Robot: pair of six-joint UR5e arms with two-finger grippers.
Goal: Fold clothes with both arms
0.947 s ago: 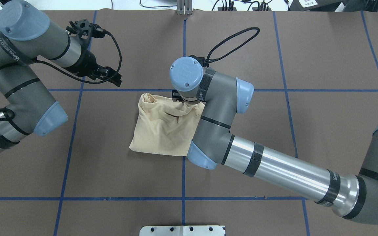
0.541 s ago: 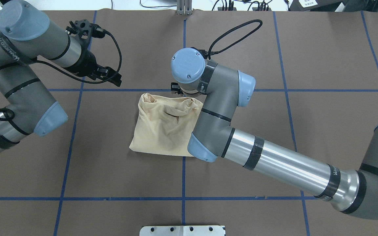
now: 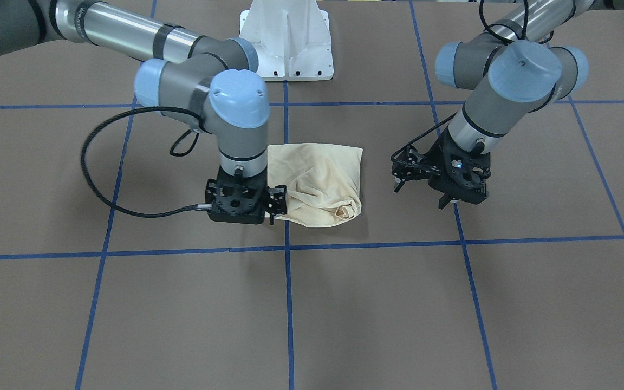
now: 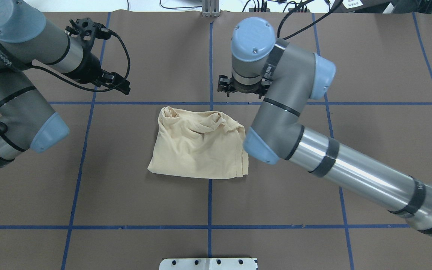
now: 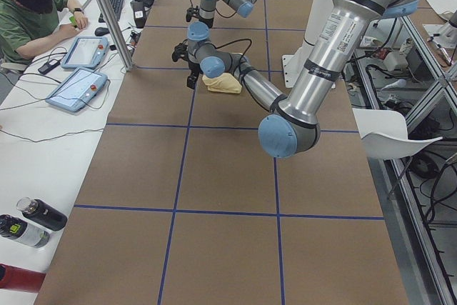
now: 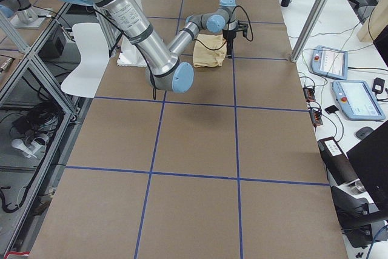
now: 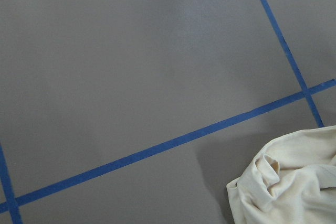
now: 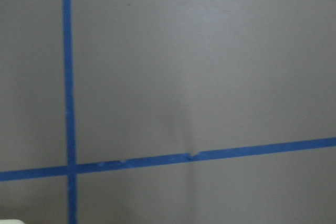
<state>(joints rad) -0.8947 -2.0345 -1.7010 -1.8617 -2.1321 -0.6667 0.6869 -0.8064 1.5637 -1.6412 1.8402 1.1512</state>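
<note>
Here's the shirt (image 4: pixel 197 150), sitting mid-desk about halfway between the robot-side edge and the far edge. It's folded into a rough square, cream side up, no print on show. The near edge lies flat and fairly straight; the far edge is bunched and rumpled, with a little twisted knot of cloth at its far-left corner. The right gripper (image 4: pixel 243 89) points straight down, just past the shirt's far-right corner and beyond the blue tape line (image 4: pixel 313 103) that runs left to right there. It's empty, nothing pinched, and its fingers look spread. From across the desk it stands right beside the cloth, though I can't tell if it brushes it. Its wrist camera sees only bare brown desk (image 8: pixel 210 51) and a tape cross. Over on the left side, the left gripper (image 4: pixel 120 84) hangs tilted, well apart from the shirt, out toward the desk's left end on the far side of that same tape line. Its two prongs are parted and carry nothing. Its wrist camera catches the bunched corner of the shirt low in the right of its view, with taped desk everywhere else. The white pedestal (image 3: pixel 290 43) stands at the robot-side edge, behind the shirt.
</note>
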